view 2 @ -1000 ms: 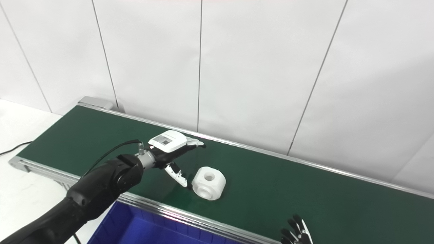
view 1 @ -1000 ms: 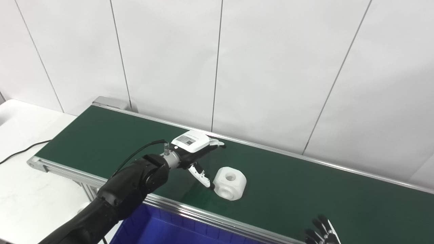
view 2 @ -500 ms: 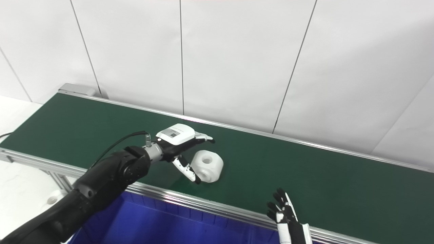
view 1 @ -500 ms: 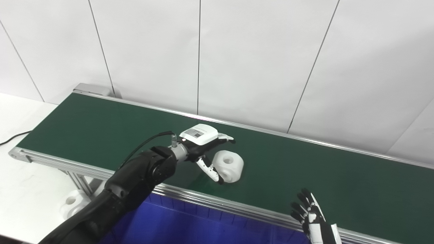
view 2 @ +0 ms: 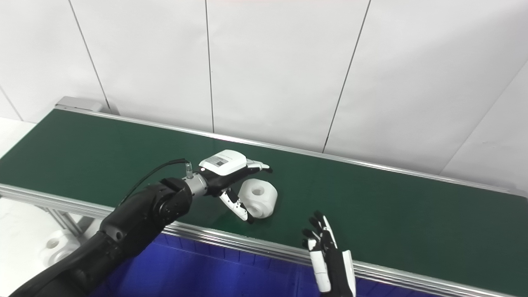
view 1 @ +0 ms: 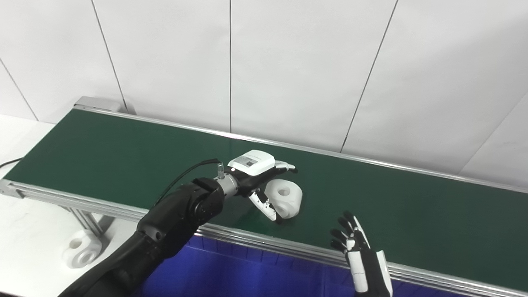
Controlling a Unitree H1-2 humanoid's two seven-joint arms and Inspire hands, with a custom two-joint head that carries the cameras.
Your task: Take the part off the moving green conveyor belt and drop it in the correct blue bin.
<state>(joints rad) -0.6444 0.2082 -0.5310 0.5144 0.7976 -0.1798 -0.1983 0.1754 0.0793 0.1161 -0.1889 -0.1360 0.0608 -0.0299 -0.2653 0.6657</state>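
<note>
Ahead of me a white panelled wall (view 1: pixel 288 62) fills the upper half of the frame, split by thin dark seams that run slightly slanted from the top edge down to the far side of the conveyor. The panels are evenly lit, with no hard shadows. At the left edge sits a white counter (view 1: pixel 24 231), reaching to the lower left corner. A black cable (view 1: pixel 7 163) crosses it at the far left. A white part (view 1: pixel 81 253) lies on the counter in the lower left.
</note>
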